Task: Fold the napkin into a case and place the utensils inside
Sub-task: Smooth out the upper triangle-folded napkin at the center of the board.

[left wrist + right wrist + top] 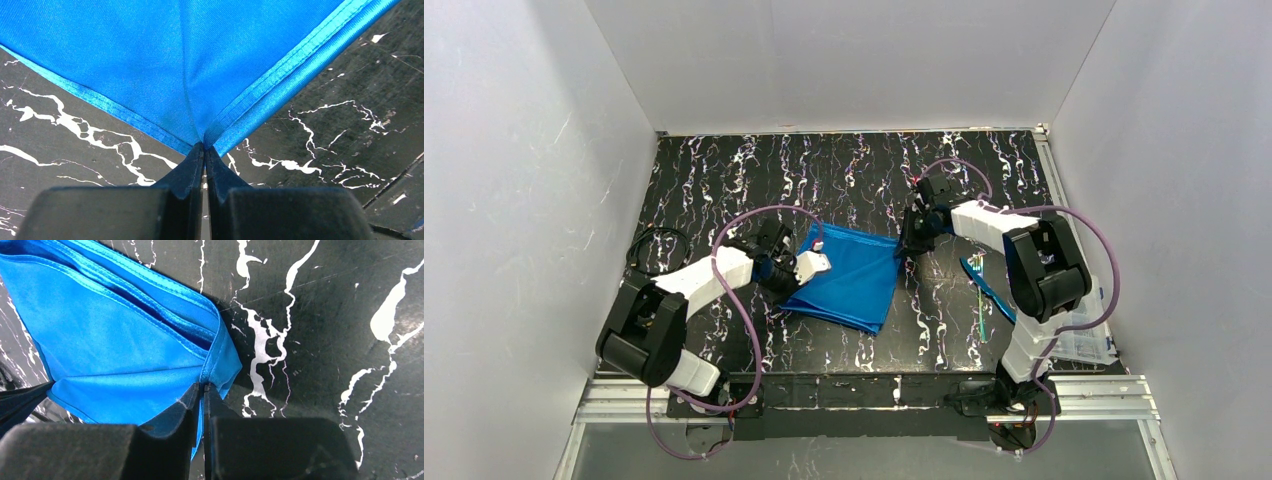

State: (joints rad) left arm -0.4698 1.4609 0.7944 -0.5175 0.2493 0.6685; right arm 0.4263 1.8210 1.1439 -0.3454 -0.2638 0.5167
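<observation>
**Both grippers clamped on the napkin, one at each end**

1. End effectors. I read the left gripper (204,148) as fully closed: its two black fingers meet at the tips and pinch one corner of the napkin (849,275), where two hemmed edges run together into the jaws. The right gripper (202,388) is closed down to a thin slit, with blue cloth caught between the fingers at a folded corner of the same napkin.

2. View differences. From the top camera I see the napkin as a folded blue patch lying near mid-table between the two grippers, the left at its left end and the right at its far right corner. The utensils (980,287) lie on the table to the right of the napkin, apart from it and close beside the right arm; neither wrist camera shows them. Only the right wrist camera shows the stacked layers and hems at the fold. Both wrist cameras show the single crease running into the pinched corner.

3. Surroundings. The table (724,170) is black with white marbled streaks. Plain white walls (524,150) enclose three sides. Purple cables (754,215) loop over both arms. A plastic packet (1089,342) lies at the near right.
</observation>
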